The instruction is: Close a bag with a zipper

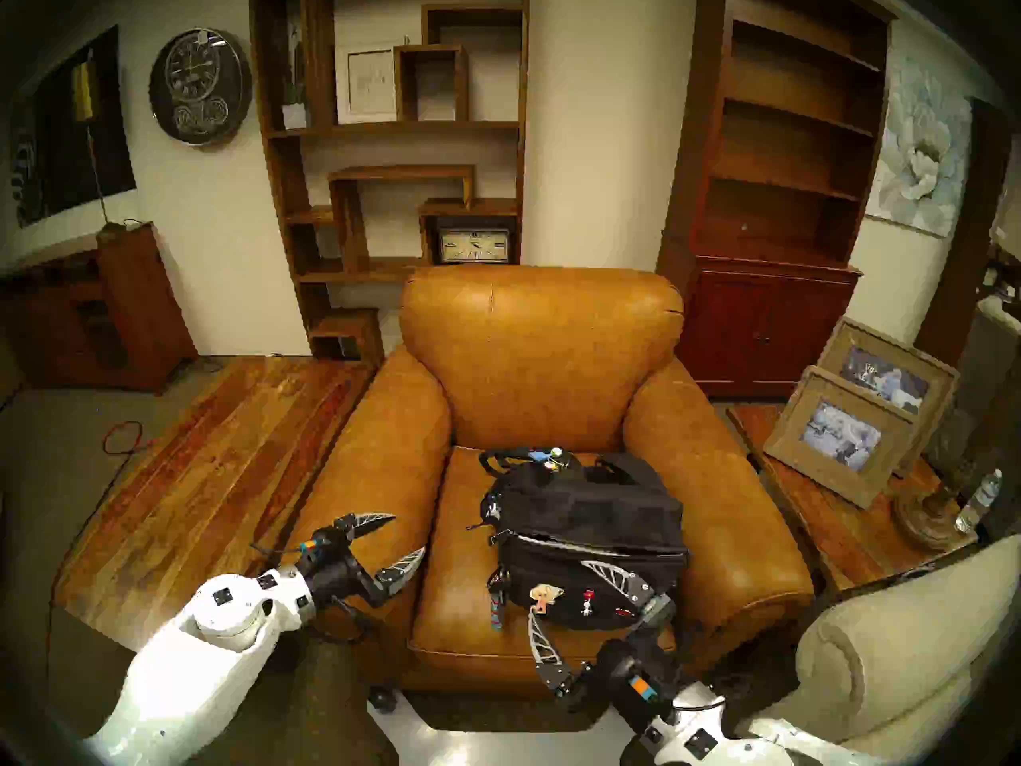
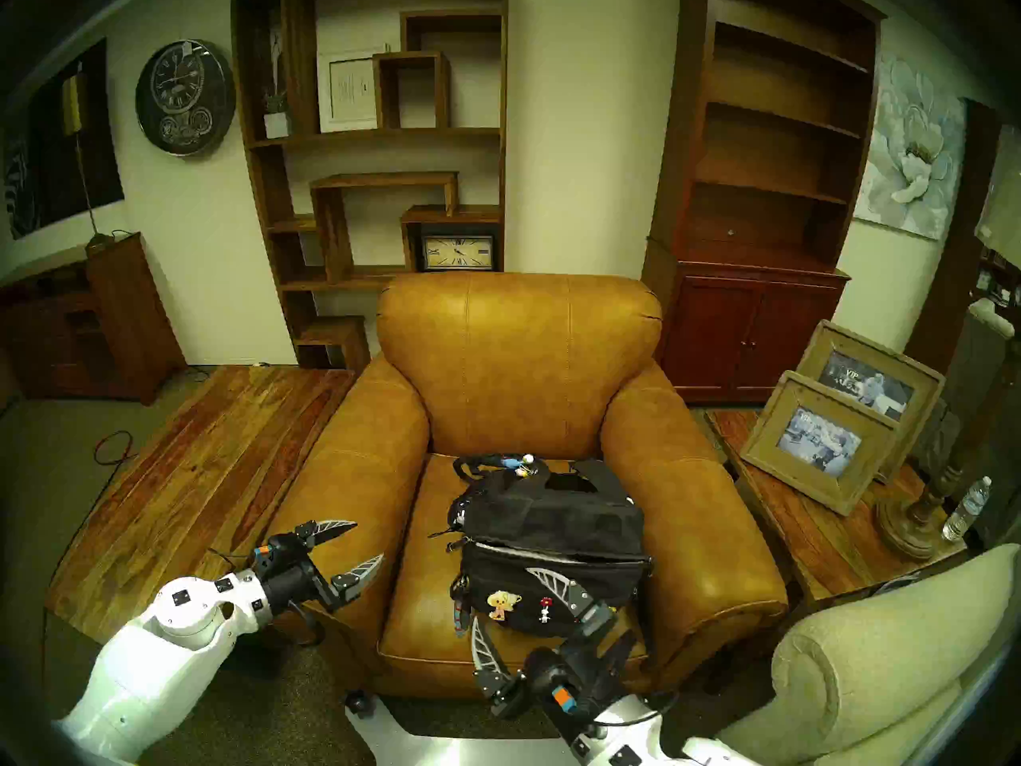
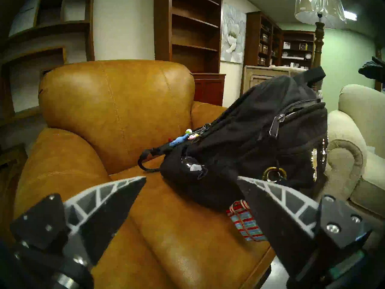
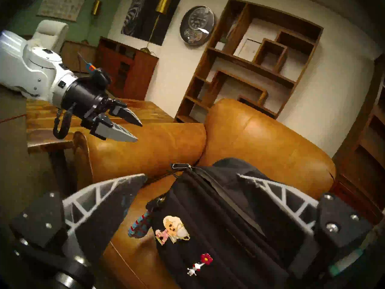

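With the black backpack [image 1: 585, 533] lying on the leather armchair [image 1: 541, 350] seat, both the left gripper [image 1: 409, 535] and right gripper [image 1: 558, 585] spread wide and empty, I'd pin the fabric first, then pinch the silver zipper [image 1: 596, 549] pull squarely.

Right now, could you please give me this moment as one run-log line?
backpack: on armchair seat | zipper: gaping open | left gripper: open, empty, over armrest | right gripper: open, empty, before pin pocket

A tan leather armchair [image 1: 541, 361] carries everything — on its seat cushion lies the black backpack [image 1: 585, 516], pin-covered pocket toward the front edge, its striped keychain strap [image 1: 497, 607] resting on the leather.
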You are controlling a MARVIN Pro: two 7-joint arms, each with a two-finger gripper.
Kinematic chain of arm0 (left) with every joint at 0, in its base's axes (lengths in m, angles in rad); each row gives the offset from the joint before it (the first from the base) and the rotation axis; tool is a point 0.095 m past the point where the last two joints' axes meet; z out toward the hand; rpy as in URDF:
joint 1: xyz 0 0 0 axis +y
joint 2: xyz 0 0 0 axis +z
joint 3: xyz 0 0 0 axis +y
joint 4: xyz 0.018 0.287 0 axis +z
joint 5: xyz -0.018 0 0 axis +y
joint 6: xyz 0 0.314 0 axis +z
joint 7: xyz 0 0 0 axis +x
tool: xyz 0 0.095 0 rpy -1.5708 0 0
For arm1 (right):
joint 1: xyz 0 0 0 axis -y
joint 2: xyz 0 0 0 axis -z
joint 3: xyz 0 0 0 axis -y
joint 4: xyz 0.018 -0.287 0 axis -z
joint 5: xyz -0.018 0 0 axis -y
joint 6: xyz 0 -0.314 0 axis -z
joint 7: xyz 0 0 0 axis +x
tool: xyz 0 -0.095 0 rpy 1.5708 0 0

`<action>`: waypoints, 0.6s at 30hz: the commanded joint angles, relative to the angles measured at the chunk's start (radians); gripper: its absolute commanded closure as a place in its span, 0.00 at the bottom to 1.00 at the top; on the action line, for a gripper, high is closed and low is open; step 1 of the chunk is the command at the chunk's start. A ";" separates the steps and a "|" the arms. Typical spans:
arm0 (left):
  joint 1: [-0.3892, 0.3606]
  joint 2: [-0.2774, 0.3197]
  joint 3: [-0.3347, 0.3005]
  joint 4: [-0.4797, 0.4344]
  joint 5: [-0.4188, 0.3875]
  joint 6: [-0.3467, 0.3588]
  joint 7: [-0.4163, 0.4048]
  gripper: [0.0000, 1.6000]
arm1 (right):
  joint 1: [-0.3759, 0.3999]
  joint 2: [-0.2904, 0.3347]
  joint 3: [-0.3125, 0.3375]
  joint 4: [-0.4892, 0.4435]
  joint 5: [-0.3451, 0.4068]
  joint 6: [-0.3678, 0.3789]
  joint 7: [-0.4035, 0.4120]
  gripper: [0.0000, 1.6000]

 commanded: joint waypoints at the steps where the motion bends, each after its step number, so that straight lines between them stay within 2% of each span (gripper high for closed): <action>1: -0.036 0.000 -0.002 0.007 -0.002 -0.032 -0.020 0.00 | 0.103 -0.084 -0.014 0.008 -0.041 0.030 0.088 0.00; 3: -0.038 -0.002 0.004 0.010 -0.004 -0.036 -0.033 0.00 | 0.149 -0.100 -0.038 0.026 -0.058 0.043 0.108 0.00; 4: -0.038 -0.004 0.006 0.010 -0.004 -0.038 -0.034 0.00 | 0.136 -0.109 -0.027 0.025 -0.064 0.042 0.118 0.00; 13: -0.042 -0.011 0.016 0.013 -0.008 -0.066 -0.067 0.00 | 0.260 -0.184 -0.094 0.095 -0.122 0.091 0.189 0.00; 14: -0.043 -0.011 0.017 0.014 -0.008 -0.068 -0.068 0.00 | 0.242 -0.196 -0.078 0.093 -0.132 0.088 0.197 0.00; 18: -0.045 -0.012 0.016 0.020 -0.010 -0.078 -0.078 0.00 | 0.295 -0.212 -0.115 0.120 -0.146 0.113 0.203 0.00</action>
